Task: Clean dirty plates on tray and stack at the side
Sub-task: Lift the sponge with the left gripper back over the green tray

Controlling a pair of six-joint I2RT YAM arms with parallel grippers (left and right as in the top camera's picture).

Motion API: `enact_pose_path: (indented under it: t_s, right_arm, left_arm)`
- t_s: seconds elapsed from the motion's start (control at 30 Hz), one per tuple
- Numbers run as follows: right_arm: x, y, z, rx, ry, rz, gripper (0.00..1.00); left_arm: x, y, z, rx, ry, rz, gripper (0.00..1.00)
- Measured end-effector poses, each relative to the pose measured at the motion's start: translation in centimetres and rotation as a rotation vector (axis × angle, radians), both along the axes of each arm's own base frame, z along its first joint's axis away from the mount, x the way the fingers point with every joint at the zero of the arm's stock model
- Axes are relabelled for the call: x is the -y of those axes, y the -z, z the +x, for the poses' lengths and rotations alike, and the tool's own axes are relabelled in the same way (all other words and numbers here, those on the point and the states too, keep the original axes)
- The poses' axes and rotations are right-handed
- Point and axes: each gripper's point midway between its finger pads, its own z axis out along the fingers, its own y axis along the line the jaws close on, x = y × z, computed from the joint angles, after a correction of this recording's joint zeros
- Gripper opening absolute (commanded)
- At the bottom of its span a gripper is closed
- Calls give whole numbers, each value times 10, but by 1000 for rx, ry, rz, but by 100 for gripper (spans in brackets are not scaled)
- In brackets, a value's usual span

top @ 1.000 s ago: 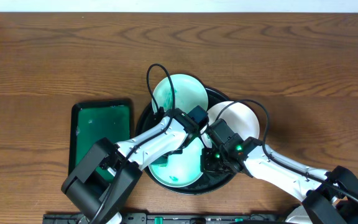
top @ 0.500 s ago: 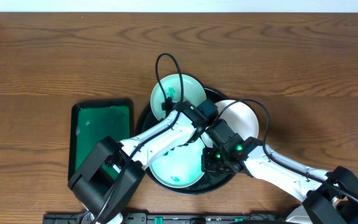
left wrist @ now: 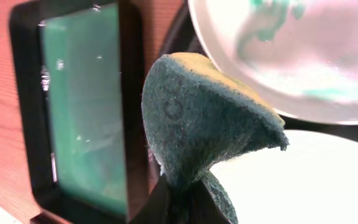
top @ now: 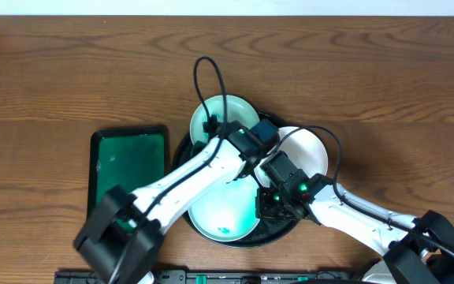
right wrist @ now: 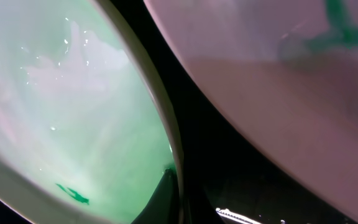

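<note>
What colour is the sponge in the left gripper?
The sponge is dark green with a yellow back layer; left wrist view shows it best.

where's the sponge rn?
Centre of the left wrist view: the sponge is pinched in the left gripper jaws, between the green tray and the smeared mint plate.

The wooden table [top: 369, 71] carried a round black tray [top: 284, 229] and, just left of it, a rectangular green tray [top: 124, 162].
</note>
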Motion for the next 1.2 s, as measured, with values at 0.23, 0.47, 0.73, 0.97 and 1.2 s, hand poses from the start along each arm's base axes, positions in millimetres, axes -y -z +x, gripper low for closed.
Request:
enact_pose_path:
  t_s: [0.23, 0.47, 0.73, 0.97, 1.2]
  right_arm:
    - [-3, 0, 3, 33, -33, 15, 1]
    - [-9, -2, 10, 116, -138, 40, 1]
    - [-20, -23, 20, 168, -248, 47, 1]
    - [-13, -55, 44, 238, -307, -80, 1]
    - [-7, -83, 71, 342, -320, -181, 1]
  left_arm:
    - [-36, -24, -4, -62, -120, -83, 7]
    - [-69, -17, -13, -235, -213, -177, 7]
    - [-69, -14, -13, -286, -196, -243, 7]
    - [-65, -13, -8, -276, -180, -267, 7]
    - [-87, -12, 0, -259, -252, -289, 7]
